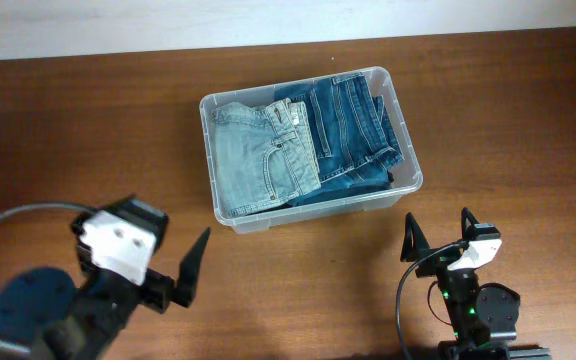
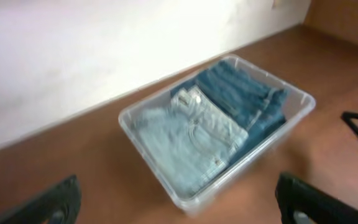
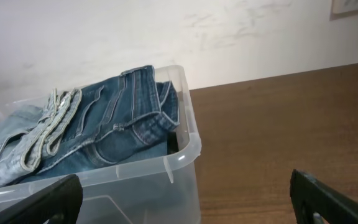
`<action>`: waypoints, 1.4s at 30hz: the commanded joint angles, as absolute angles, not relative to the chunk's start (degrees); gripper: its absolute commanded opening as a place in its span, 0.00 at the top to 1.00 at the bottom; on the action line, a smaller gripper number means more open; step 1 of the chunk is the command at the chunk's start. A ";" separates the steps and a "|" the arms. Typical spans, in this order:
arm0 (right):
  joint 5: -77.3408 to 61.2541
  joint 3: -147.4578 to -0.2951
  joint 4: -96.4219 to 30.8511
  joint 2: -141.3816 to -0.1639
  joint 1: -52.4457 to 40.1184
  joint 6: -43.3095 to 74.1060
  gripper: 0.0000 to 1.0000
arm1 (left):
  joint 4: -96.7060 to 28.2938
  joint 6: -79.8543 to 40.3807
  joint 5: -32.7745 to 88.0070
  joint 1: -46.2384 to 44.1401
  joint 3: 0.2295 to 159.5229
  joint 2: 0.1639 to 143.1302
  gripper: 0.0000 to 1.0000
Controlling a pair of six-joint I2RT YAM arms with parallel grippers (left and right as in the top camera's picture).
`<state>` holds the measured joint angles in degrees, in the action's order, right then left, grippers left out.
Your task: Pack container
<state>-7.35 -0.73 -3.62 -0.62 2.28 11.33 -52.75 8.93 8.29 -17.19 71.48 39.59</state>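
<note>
Overhead view first: both sets of jaws are spread wide open and there's nothing between them. The left jaws sit over the near-left part of the counter (image 1: pixel 88 120), with one black finger (image 1: pixel 194 262) angled toward the container (image 1: pixel 318 207) but well short of it. The right jaws are at the near right. Their two prongs point up at the container's front right corner, close to it but not touching.

The left wrist view agrees: a dark fingertip in each bottom corner, wide apart, bare counter between them, and the whole container further out. It's the same from the right wrist, where the clear wall of the container fills the lower left.

The container itself sits on the counter around the middle, toward the far side and turned a bit off square. It's already got stuff in it: light blue jeans (image 1: pixel 263 160) folded in the left half and dark blue jeans (image 1: pixel 353 130) in the right half, pressed up against each other. From the right wrist the dark pair bulges a little above the rim.

Past all that, a plain white wall (image 1: pixel 168 20) runs along the far edge of the counter.
</note>
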 commanded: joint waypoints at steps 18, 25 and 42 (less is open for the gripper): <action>-6.92 -0.32 -3.84 -0.19 2.66 10.76 0.02 | 4.25 15.07 13.32 -4.95 14.61 10.76 0.01; -6.92 -0.32 -3.84 -0.19 2.66 10.76 0.02 | 7.51 15.11 12.16 -3.51 9.13 6.85 0.01; -6.92 -0.32 -3.84 -0.19 2.66 10.76 0.02 | 14.04 15.11 8.56 -2.07 0.47 0.27 0.01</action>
<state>-7.38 -0.73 -3.62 -0.62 2.28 11.31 13.78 14.20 11.29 -2.42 1.04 0.95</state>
